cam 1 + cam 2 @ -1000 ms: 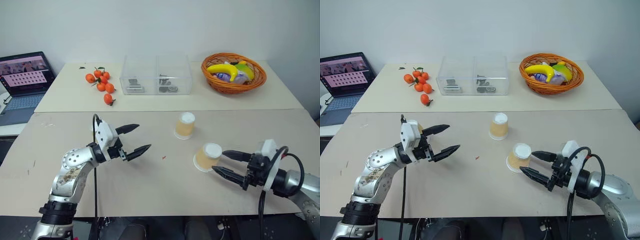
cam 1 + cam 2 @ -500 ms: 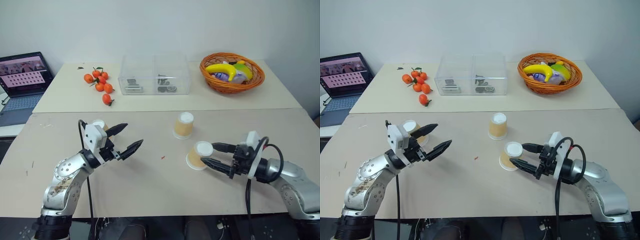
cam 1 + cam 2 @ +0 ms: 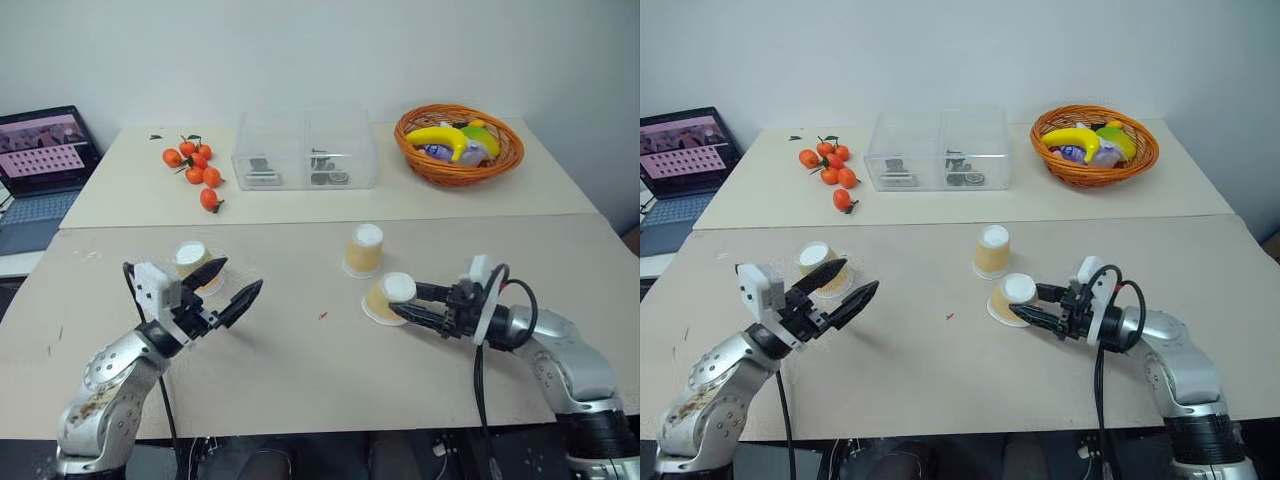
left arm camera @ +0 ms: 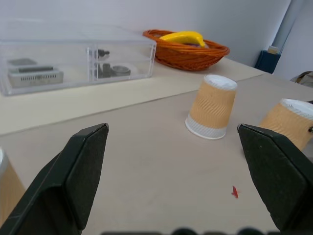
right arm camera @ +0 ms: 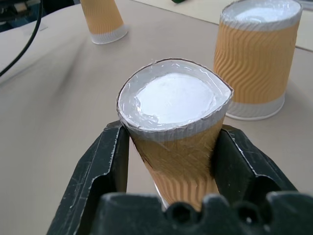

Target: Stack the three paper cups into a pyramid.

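the near-right cup (image 3: 386, 297) now sits squeezed between the right gripper (image 3: 412, 305) fingers, which a second ago stood spread around it. just beyond stands a second cup (image 3: 364, 250); the third cup (image 3: 192, 264) is far left, by the left gripper (image 3: 232, 285), fingers wide and empty. stacking can likely begin.

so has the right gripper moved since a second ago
Yes. The right gripper has slid in from the table's right side toward the upright cup and closed on the tilted cup, which now sits nearer that cup.
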`<state>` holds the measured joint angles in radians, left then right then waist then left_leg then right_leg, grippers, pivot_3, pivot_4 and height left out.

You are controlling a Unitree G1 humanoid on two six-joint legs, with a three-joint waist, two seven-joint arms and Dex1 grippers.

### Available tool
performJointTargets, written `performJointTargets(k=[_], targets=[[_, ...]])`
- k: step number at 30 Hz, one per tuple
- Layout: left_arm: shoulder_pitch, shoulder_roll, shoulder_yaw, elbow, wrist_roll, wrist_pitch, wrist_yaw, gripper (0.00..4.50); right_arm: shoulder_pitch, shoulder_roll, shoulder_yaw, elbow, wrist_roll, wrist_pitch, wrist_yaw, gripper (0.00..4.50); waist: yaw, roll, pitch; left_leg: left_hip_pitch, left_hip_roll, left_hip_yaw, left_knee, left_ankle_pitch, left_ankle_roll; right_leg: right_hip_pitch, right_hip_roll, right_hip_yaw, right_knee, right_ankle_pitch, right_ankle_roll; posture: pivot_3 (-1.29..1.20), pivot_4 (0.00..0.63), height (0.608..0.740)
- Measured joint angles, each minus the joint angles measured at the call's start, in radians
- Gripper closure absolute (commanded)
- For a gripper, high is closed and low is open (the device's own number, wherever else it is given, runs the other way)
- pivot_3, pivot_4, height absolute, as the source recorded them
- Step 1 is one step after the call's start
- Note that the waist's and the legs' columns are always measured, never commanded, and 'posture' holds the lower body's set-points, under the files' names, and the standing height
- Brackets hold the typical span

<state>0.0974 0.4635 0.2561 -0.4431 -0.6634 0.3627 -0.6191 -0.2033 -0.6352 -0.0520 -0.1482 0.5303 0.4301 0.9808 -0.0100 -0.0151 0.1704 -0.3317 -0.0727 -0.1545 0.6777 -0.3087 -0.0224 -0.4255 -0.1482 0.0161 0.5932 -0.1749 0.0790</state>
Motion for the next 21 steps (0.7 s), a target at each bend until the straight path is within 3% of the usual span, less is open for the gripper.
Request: performJointTargets(k=[10, 14, 21], targets=[[0.216, -0.050, 0.080, -0.050, -0.028, 0.007, 0.030, 0.00, -0.127, 0.014, 0.086, -0.062, 0.074, 0.093, 0.108, 2.17, -0.006, 0.000, 0.000, 0.000, 0.001, 0.001, 0.000, -0.001, 0.000, 0.000, 0.001, 0.001, 0.000, 0.000, -0.001, 0.00, 0.150, 0.738], [0.241, -0.084, 0.082, -0.071, -0.031, -0.009, 0.050, 0.00, -0.233, 0.087, 0.188, -0.059, 0.081, 0.119, 0.155, 2.17, -0.003, 0.000, 0.000, 0.001, 0.001, 0.001, 0.000, -0.001, 0.000, 0.000, 0.001, 0.000, 0.000, 0.000, -0.001, 0.00, 0.150, 0.738], [0.278, -0.127, 0.088, -0.098, -0.029, -0.037, 0.081, 0.00, -0.462, 0.294, 0.332, 0.208, -0.084, 0.017, 0.129, 2.17, -0.007, 0.000, 0.000, 0.000, 0.002, 0.001, -0.001, -0.001, -0.002, -0.005, 0.001, 0.001, 0.001, 0.001, -0.003, 0.00, 0.150, 0.738]])
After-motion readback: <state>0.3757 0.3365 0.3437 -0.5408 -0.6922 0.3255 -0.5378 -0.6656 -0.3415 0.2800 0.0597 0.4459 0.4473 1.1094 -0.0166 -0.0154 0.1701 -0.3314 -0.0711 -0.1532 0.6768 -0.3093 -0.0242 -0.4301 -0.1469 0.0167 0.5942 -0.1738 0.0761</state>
